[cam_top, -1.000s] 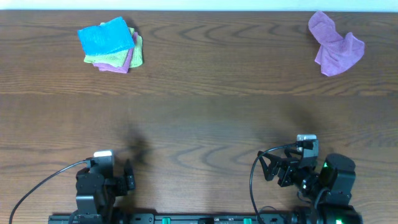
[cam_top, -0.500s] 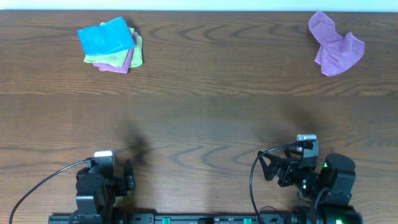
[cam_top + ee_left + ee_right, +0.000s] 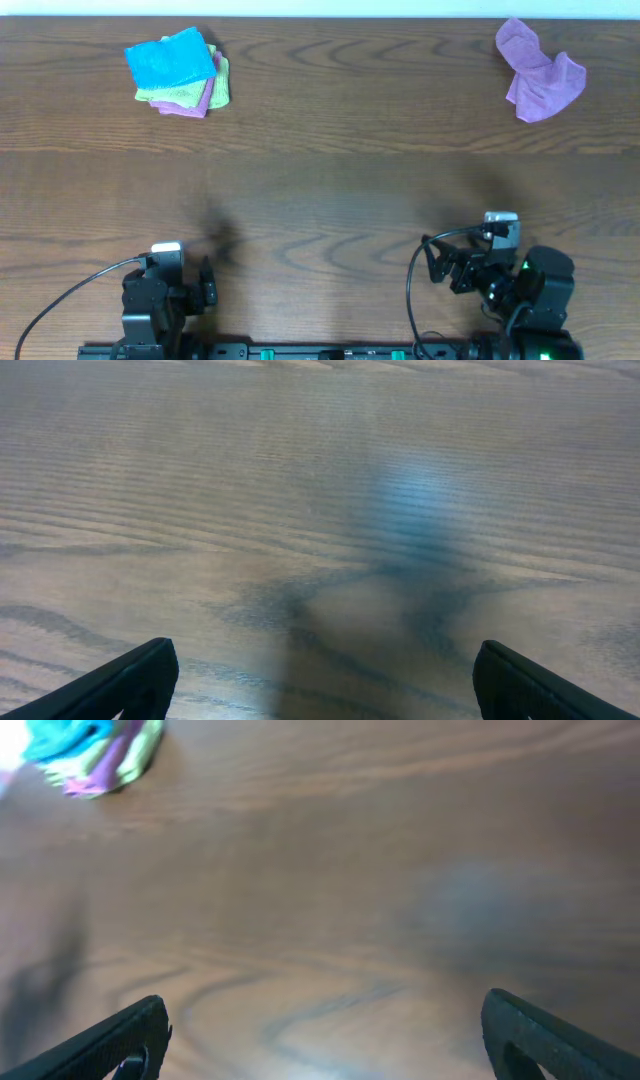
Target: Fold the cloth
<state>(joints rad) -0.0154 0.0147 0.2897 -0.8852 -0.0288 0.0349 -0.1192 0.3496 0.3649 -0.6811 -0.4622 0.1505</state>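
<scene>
Blue cloth (image 3: 170,60) lies folded atop a stack (image 3: 215,92), seemingly finished, so left arm (image 3: 155,295) sits parked and right arm (image 3: 510,285) moves, jaws open, empty

Nubby terry cloth (image 3: 170,60) lies on a smooth, wood-grain table (image 3: 330,180).

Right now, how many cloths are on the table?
5. Four sit stacked at the far left: a blue cloth on top, a lime-green cloth, a purple cloth and another green cloth beneath. A crumpled lilac cloth lies far right. The stack could hide more.
</scene>
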